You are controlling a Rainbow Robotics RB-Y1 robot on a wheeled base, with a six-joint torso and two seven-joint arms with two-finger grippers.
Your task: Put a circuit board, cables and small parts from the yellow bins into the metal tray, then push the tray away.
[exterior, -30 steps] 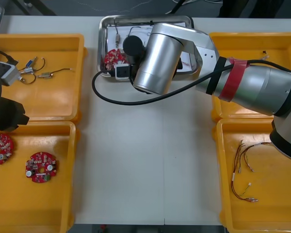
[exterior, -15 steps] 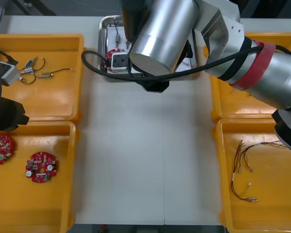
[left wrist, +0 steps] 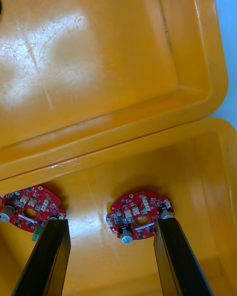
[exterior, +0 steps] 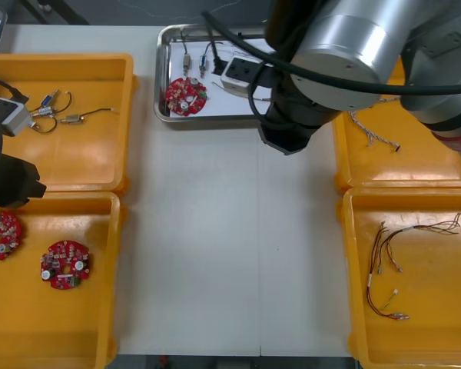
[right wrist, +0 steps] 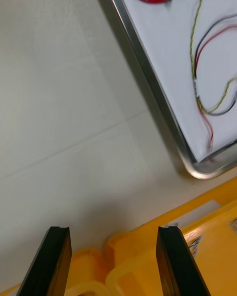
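1. White inside and shiny at the rim, the metal tray point(exterior: 160, 77) sits at 12 o'clock on the tabletop point(exterior: 230, 246).
2. In it I see a round red circuit board point(exterior: 186, 96) at its 8 o'clock corner. Small metal parts point(exterior: 187, 60) lie toward 11 o'clock, and loose red, yellow and black cables point(right wrist: 207, 69) rest on the white floor.
3. My right arm point(exterior: 353, 46) stretches over the tray's 3 o'clock end. The right claw point(right wrist: 112, 228) is spread with nothing between its fingers. It hovers over bare tabletop just outside the tray's rim, with yellow bin rims point(right wrist: 138, 266) close by its fingertips.
4. The left claw point(left wrist: 111, 222) is spread too and pinches nothing. It hangs above the yellow bin at 8 o'clock point(exterior: 100, 307), where two spare boards point(exterior: 64, 265) lie flat. One of them shows between the fingers, below them.
5. The yellow bin at 10 o'clock point(exterior: 84, 154) holds more small parts point(exterior: 50, 108) on short leads.
6. The yellow bin at 4 o'clock point(exterior: 446, 323) holds thin red and yellow cables point(exterior: 384, 269). The yellow bin at 2 o'clock point(exterior: 369, 165) holds a pale twisted cable point(exterior: 373, 132) just beside the arm.
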